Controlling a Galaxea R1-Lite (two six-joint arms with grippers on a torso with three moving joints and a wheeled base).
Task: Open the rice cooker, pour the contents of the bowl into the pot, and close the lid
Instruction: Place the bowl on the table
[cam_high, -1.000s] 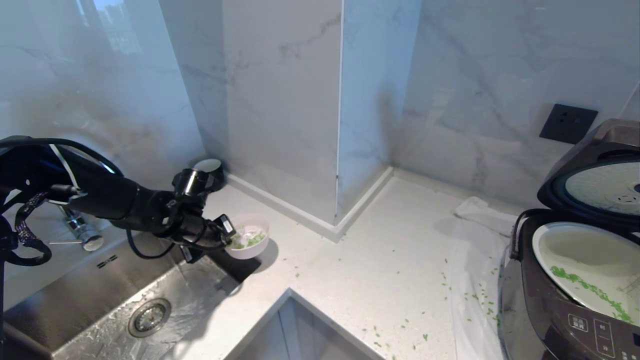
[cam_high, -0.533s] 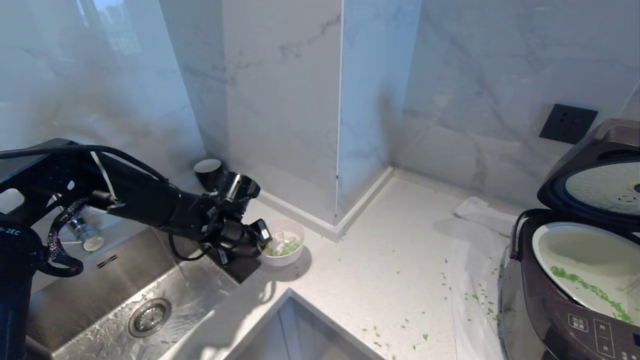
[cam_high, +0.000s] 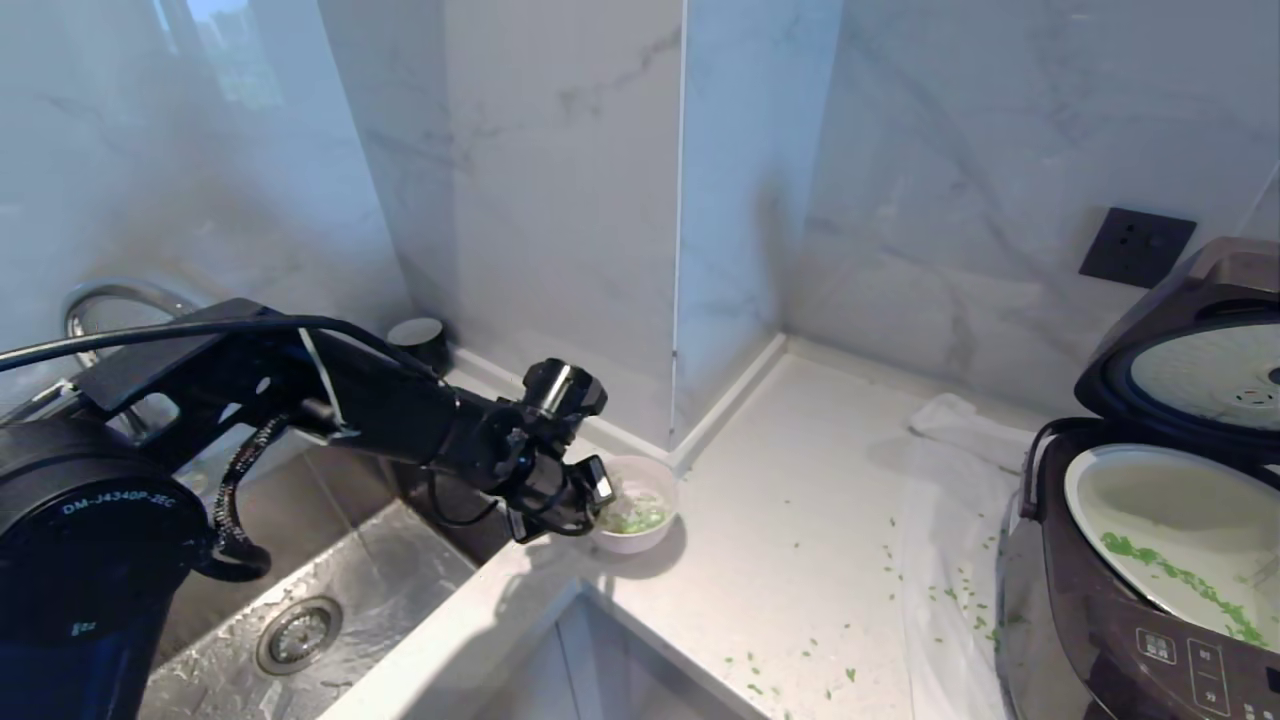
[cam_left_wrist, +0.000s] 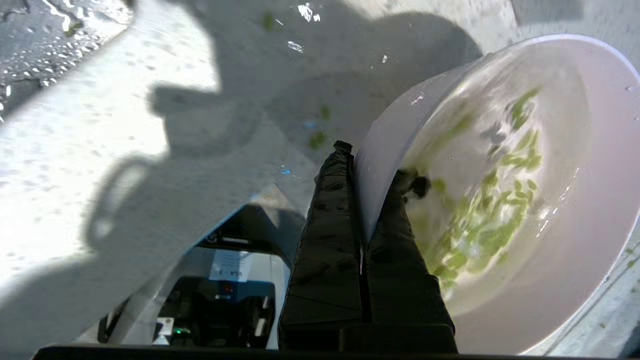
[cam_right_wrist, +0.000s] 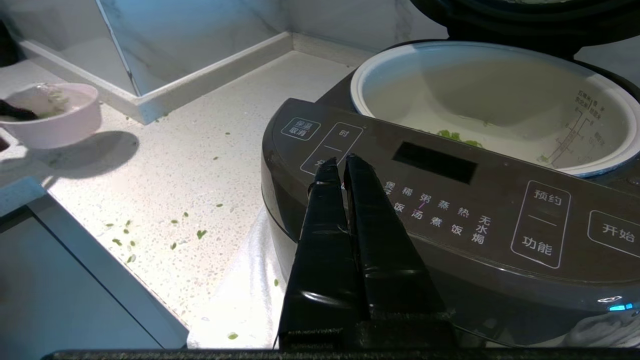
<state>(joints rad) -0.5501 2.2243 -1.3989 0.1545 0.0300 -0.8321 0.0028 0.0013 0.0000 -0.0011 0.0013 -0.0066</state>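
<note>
My left gripper is shut on the near wall of the pale pink bowl, one finger inside and one outside. The left wrist view shows the same grip on the bowl, with the green chopped contents lying wet inside. The bowl hangs just above the counter beside the sink corner. At far right stands the rice cooker, its lid raised and its whitish pot holding some green bits. My right gripper is shut and empty in front of the cooker's control panel.
A steel sink lies below the left arm. A black cup stands by the wall. A marble pillar corner juts out behind the bowl. A white cloth lies under the cooker, and green bits are scattered on the counter.
My left arm has carried the bowl to the right, from over the sink's edge to the counter by the pillar. The grip stayed shut. The cooker has not changed.
</note>
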